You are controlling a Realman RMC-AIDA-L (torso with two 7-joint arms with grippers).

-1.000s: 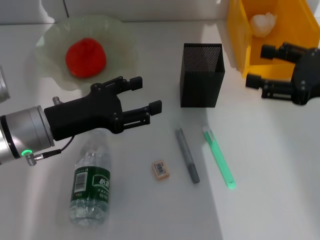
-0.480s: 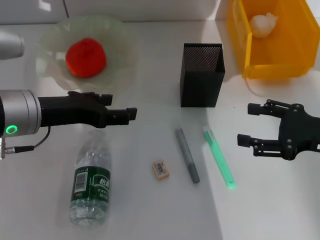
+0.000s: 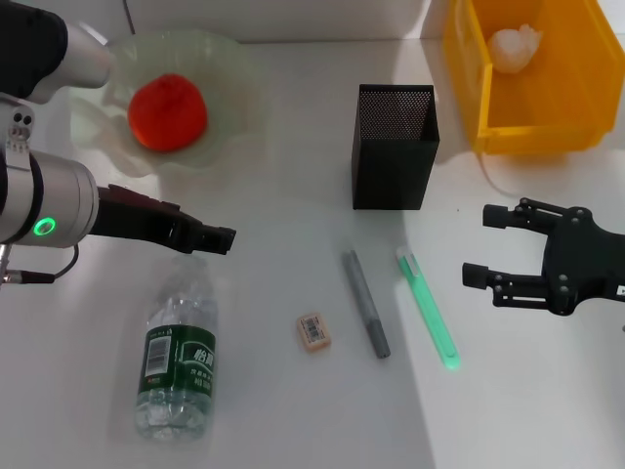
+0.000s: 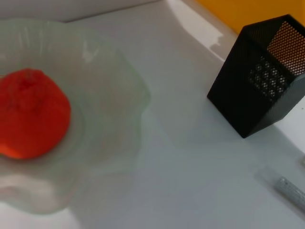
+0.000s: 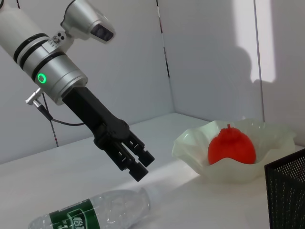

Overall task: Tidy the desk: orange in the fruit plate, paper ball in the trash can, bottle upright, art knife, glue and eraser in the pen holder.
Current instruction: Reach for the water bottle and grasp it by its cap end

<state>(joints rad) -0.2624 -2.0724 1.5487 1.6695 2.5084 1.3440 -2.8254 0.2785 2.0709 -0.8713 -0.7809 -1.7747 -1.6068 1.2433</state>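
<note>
The orange [image 3: 167,111] lies in the fruit plate [image 3: 244,98] at the back left. The paper ball [image 3: 515,46] lies in the yellow trash can [image 3: 467,88] at the back right. The bottle [image 3: 179,362] lies on its side at the front left. My left gripper [image 3: 210,236] is open and empty, just above the bottle's cap end; it also shows in the right wrist view [image 5: 138,167]. The eraser [image 3: 313,330], a grey stick [image 3: 365,303] and a green translucent stick [image 3: 427,306] lie in front of the pen holder [image 3: 395,147]. My right gripper [image 3: 481,246] is open and empty, right of the green stick.
The left wrist view shows the orange [image 4: 31,114], the plate rim [image 4: 128,95] and the pen holder [image 4: 262,95]. The right wrist view shows the lying bottle [image 5: 90,214], the orange [image 5: 231,147] and the plate [image 5: 190,148]. The table is white.
My left gripper has drawn back to the left and turned edge-on. My right gripper came down from the trash can to beside the green stick, then held still.
</note>
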